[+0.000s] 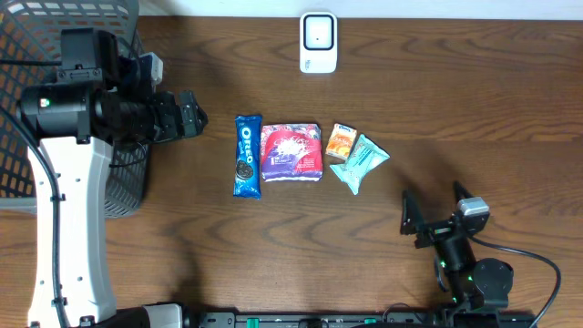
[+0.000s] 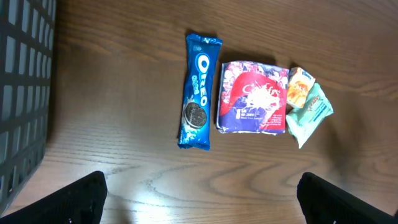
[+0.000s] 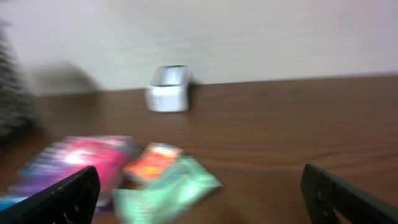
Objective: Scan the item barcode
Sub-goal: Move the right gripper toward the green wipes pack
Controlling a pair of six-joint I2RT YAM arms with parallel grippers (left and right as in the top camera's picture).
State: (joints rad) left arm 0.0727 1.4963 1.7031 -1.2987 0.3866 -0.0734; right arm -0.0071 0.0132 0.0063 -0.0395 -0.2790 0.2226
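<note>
While the left gripper (image 1: 194, 115) and right gripper (image 1: 434, 206) are hanging empty, jaws spread, I am judging scanning unstarted, Oreo pack (image 1: 247, 156) lying mid-frame.

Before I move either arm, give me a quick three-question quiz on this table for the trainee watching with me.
1. True or false: of the four packets in the row, the blue Oreo packet lies nearest the black mesh basket.
2. What lies between the Oreo packet and the small orange packet? A: the pink-and-purple packet. B: the basket. C: nothing.
3. Fill in: the left gripper and the right gripper both stand ___, holding nothing.
Key: 1 true; 2 A; 3 open.
</note>
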